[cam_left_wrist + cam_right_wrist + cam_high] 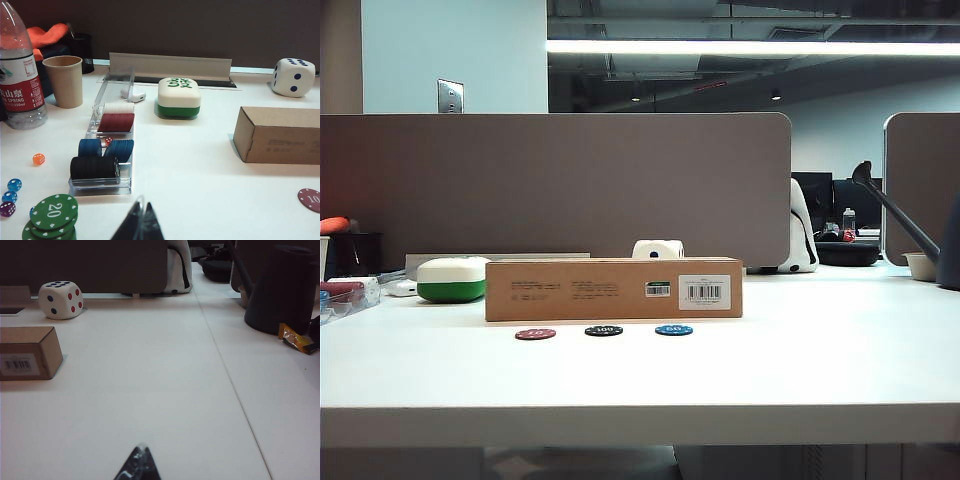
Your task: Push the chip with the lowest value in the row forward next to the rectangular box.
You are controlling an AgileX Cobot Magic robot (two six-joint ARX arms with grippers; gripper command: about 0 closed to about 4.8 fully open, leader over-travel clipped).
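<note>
Low on the table, the red chip (535,334) lies leftmost in the row (604,331), apart from the box (613,289), with bare table (800,370) all around, while the left gripper (140,220) and right gripper (139,462) hang off to either side, tips pinched together, holding nothing.
</note>
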